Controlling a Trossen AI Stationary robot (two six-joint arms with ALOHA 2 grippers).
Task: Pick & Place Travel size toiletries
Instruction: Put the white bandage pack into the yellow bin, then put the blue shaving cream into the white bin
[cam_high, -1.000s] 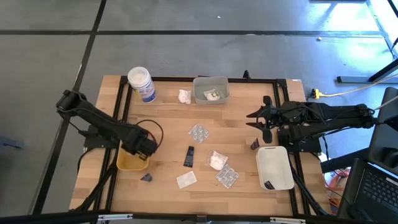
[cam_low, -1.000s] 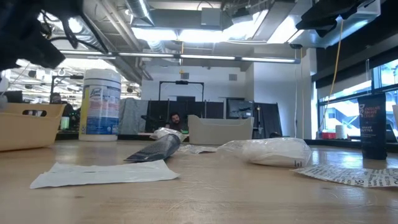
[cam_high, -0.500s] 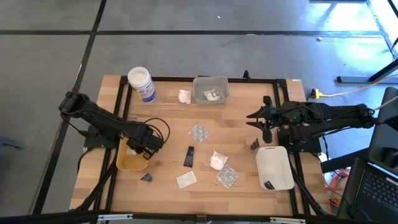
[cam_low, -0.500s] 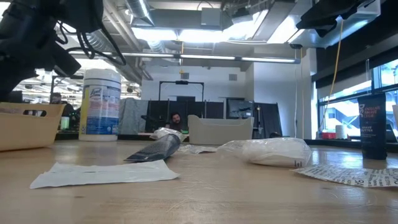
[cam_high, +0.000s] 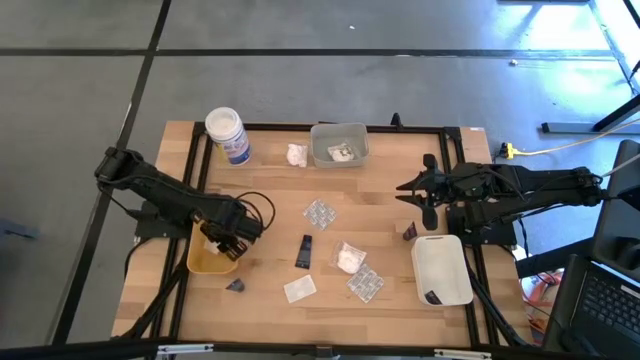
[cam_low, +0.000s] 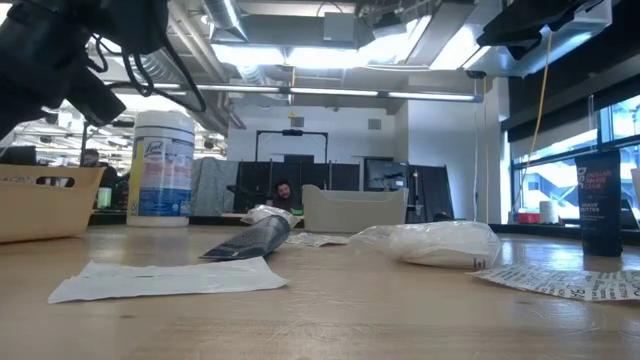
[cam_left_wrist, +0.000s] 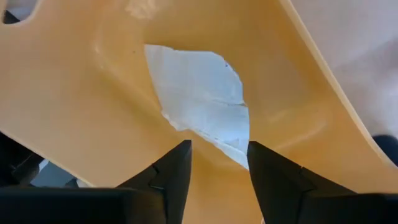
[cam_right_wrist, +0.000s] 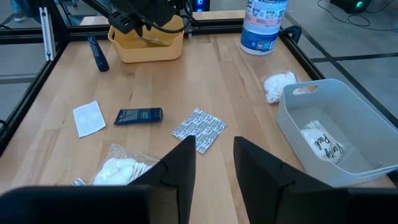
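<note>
My left gripper (cam_high: 226, 243) hangs open over the yellow tray (cam_high: 203, 265). A flat white sachet (cam_left_wrist: 202, 93) lies on the tray's floor just past its fingertips. On the wooden table lie a dark tube (cam_high: 304, 251), a white sachet (cam_high: 299, 289), two printed sachets (cam_high: 319, 212) (cam_high: 365, 284), a bagged white packet (cam_high: 348, 257), a lumpy white packet (cam_high: 296, 154) and two dark tubes standing upright. My right gripper (cam_high: 420, 196) hovers open at the table's right side, beyond the white tray (cam_high: 442, 265), with nothing between its fingers (cam_right_wrist: 180, 168).
A big white jar with a blue label (cam_high: 228, 135) stands at the far left. A grey tray (cam_high: 340, 143) holding paper items sits at the far middle. A dark item (cam_high: 430, 297) lies in the white tray. A black frame borders the tabletop.
My left gripper has shifted a little toward the table's right edge over the yellow tray, and its arm has dropped lower in the low view.
</note>
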